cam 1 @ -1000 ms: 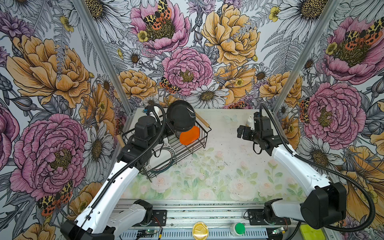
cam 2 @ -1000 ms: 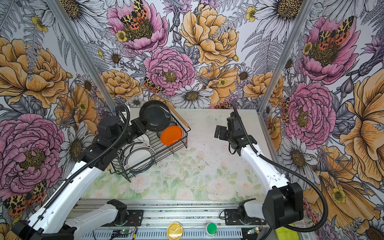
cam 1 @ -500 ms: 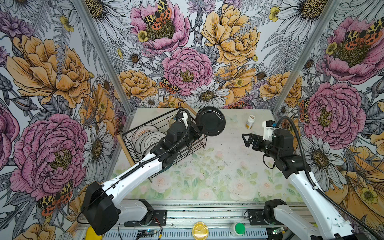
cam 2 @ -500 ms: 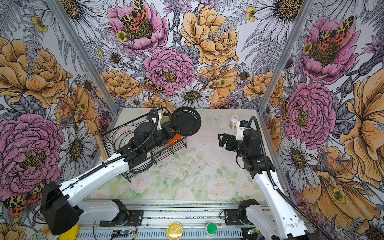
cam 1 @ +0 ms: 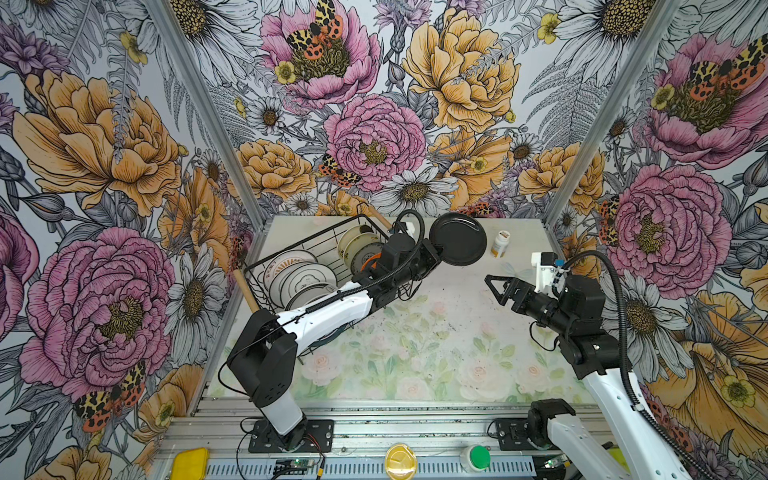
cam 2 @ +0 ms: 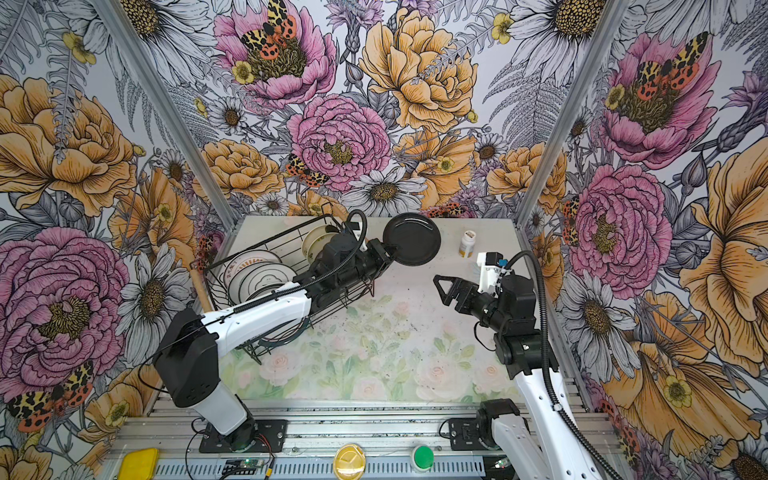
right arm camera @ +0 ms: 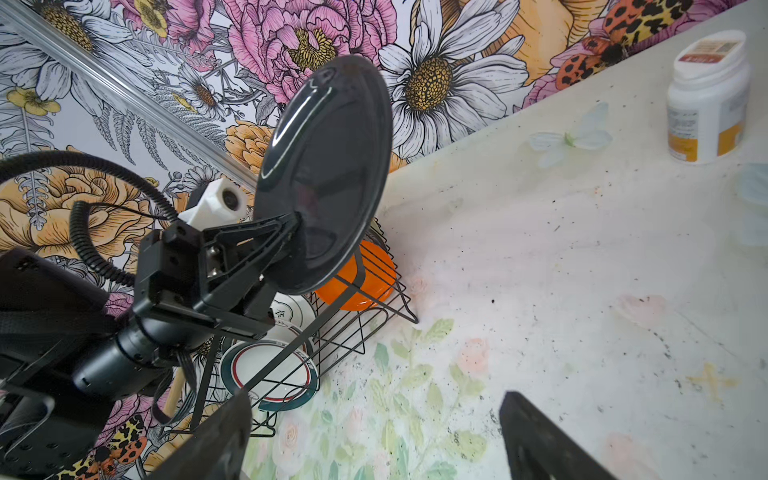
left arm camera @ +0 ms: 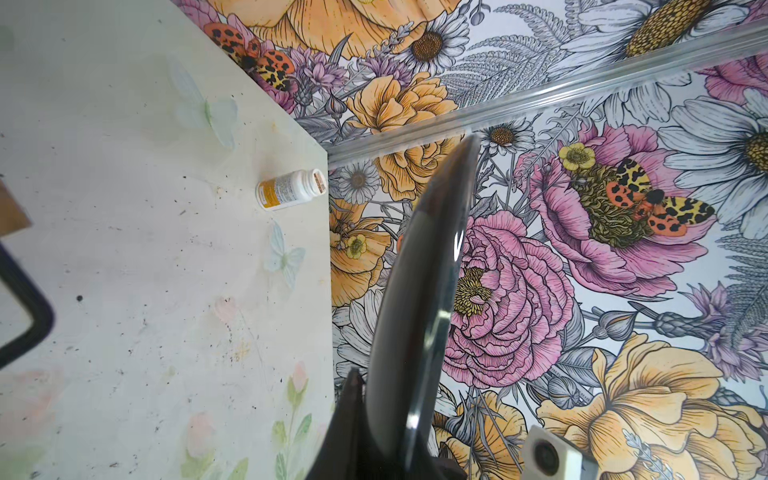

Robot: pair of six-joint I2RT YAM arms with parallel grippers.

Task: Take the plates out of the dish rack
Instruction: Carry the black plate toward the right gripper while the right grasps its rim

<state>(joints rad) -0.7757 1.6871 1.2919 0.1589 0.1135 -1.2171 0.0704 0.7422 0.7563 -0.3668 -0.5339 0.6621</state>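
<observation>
My left gripper point(cam 1: 436, 255) is shut on the rim of a glossy black plate point(cam 1: 458, 239), held on edge in the air just past the right end of the dish rack point(cam 1: 316, 240). The left wrist view shows that plate point(left arm camera: 419, 299) edge-on between the fingers. The black wire rack stands at the back left and holds several upright plates point(cam 1: 299, 276), among them an orange one point(right arm camera: 361, 282) and a white one with a dark rim point(right arm camera: 270, 374). My right gripper point(cam 1: 496, 286) is open and empty above the table point(cam 1: 436, 332), pointing toward the black plate point(right arm camera: 328, 174).
A small white pill bottle point(cam 1: 500, 244) stands at the back right, close to the black plate. Floral walls close in the table on three sides. A wooden rod handle point(cam 1: 245, 291) sticks out at the rack's left end.
My left arm has swung the black plate from above the rack rightward, out past its right end. The right arm has drawn back to the right, its gripper still open.
</observation>
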